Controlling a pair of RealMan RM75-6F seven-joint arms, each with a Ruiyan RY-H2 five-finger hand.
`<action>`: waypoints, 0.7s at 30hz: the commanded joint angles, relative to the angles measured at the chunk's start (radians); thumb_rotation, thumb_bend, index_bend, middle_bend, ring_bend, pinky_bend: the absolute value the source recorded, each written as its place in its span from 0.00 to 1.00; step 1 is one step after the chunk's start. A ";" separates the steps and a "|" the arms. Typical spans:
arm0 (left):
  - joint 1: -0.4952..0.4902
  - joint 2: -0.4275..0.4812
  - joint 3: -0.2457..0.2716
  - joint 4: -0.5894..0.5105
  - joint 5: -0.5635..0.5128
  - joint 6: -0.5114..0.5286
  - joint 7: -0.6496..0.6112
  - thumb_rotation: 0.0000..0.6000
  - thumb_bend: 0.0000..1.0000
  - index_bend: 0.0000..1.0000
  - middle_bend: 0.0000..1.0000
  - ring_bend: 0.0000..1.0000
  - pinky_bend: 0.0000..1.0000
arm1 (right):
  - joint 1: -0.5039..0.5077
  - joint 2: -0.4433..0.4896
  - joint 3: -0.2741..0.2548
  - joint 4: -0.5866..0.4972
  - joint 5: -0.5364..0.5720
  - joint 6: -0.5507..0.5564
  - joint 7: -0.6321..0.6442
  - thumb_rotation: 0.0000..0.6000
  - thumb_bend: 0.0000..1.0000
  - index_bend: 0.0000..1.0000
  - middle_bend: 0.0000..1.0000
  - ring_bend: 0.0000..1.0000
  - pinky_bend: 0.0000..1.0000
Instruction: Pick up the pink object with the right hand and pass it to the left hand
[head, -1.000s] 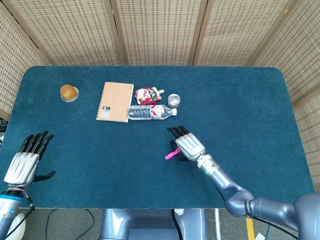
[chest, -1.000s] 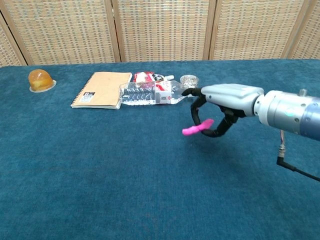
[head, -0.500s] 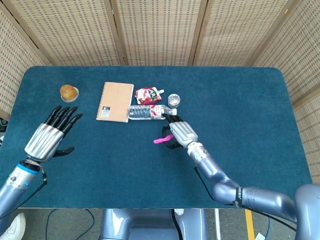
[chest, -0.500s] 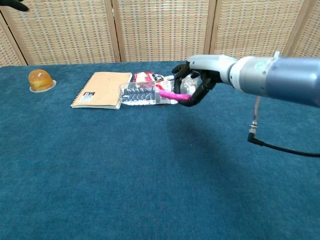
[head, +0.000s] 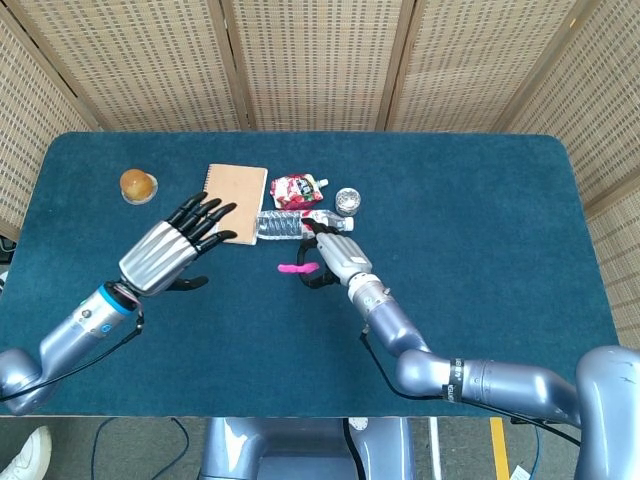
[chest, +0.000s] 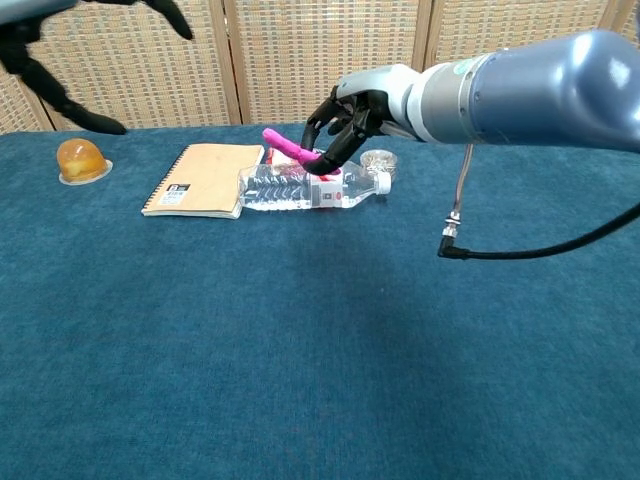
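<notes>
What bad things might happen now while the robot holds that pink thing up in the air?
1. The right hand pinches the pink object by one end only, so it might slip and drop among the water bottle and notebook below.
2. The left hand is open, with a gap still to the object; if the right hand lets go too early, the handover would likely fail.

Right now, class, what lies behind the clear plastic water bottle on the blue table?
Behind the clear plastic water bottle lie a red snack pouch and a small silver tin. In the chest view the right hand and pink object partly cover the pouch.
</notes>
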 joint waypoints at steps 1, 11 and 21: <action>-0.031 -0.032 -0.008 0.005 -0.007 -0.024 0.027 1.00 0.00 0.27 0.00 0.00 0.00 | 0.021 0.003 0.011 -0.015 0.022 0.013 0.001 1.00 0.61 0.68 0.11 0.00 0.00; -0.077 -0.117 -0.017 0.024 -0.041 -0.036 0.101 1.00 0.00 0.36 0.00 0.00 0.00 | 0.068 -0.001 0.020 -0.035 0.071 0.024 0.012 1.00 0.61 0.68 0.11 0.00 0.00; -0.103 -0.213 -0.012 0.057 -0.083 -0.034 0.138 1.00 0.10 0.45 0.00 0.00 0.00 | 0.069 0.004 -0.004 -0.037 0.070 0.033 0.035 1.00 0.61 0.68 0.11 0.00 0.00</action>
